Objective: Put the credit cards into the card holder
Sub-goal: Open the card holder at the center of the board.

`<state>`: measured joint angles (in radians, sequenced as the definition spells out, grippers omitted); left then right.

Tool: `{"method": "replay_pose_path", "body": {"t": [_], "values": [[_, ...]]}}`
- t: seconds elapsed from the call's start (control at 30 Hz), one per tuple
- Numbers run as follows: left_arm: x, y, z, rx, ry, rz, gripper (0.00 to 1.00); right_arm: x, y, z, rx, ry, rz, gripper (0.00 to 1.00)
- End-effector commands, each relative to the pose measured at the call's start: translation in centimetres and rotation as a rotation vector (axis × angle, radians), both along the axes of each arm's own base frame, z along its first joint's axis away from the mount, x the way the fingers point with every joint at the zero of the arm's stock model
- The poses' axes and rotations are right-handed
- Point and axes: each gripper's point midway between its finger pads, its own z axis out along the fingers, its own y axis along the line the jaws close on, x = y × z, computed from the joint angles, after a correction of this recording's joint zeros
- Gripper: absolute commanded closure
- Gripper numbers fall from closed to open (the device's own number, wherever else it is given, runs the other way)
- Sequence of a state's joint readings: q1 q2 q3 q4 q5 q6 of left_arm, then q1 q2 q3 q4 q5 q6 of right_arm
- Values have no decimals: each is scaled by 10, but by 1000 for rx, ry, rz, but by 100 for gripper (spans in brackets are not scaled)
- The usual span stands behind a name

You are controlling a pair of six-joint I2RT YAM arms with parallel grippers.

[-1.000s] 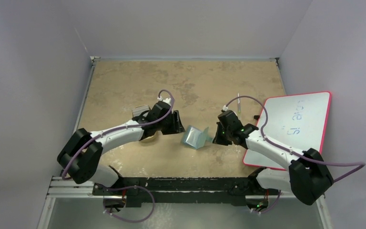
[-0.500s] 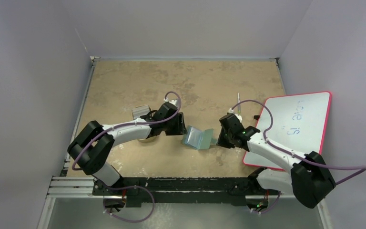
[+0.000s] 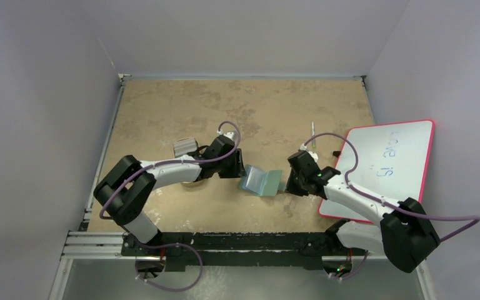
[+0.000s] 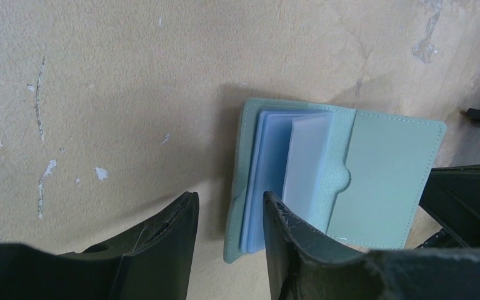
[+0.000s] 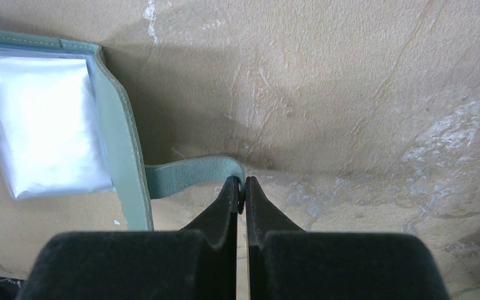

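Plainly light and floppy, the card holder [image 3: 260, 182] lies open on the counter [image 3: 237, 106], its clear pockets [image 4: 306, 156] likely slick. The right gripper [image 5: 242, 187] is clamped on its strap [image 5: 187, 175]. The left gripper [image 4: 229, 201], jaws apart, hangs at its stitched edge, probably the firmest hold.

I count two pincers, my left pincer [image 4: 229, 199] and my right pincer [image 5: 242, 184]. On the worktop [image 3: 275, 106] there is one wallet [image 3: 260, 182] at the centre, one whiteboard [image 3: 387, 164] at three o'clock, one thin white stick [image 3: 313, 134] toward two o'clock, and one small pile of grey cards [image 3: 185, 147] at nine o'clock; how many cards it holds I cannot tell.
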<state>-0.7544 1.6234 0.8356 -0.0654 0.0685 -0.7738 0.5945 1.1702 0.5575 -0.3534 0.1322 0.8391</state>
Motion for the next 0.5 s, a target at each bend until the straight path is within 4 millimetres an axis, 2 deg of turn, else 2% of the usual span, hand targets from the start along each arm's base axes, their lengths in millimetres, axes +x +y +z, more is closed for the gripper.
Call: {"method": "replay_pose_path", "body": {"t": [0.0,0.17,0.33,0.47], "values": [[5,-5,3,-17,-42,-2,59,2,-1,0,7,-12,-20,100],[-2,-20,2,-95,-14,-38,59,2,-1,0,8,-13,-18,100],[-3,-17,-8,-70,1,-27,59,2,-1,-1,6,-11,-17,100],[-4,-20,-6,-81,0,-37,59,2,0,-1,9,-13,-7,100]]}}
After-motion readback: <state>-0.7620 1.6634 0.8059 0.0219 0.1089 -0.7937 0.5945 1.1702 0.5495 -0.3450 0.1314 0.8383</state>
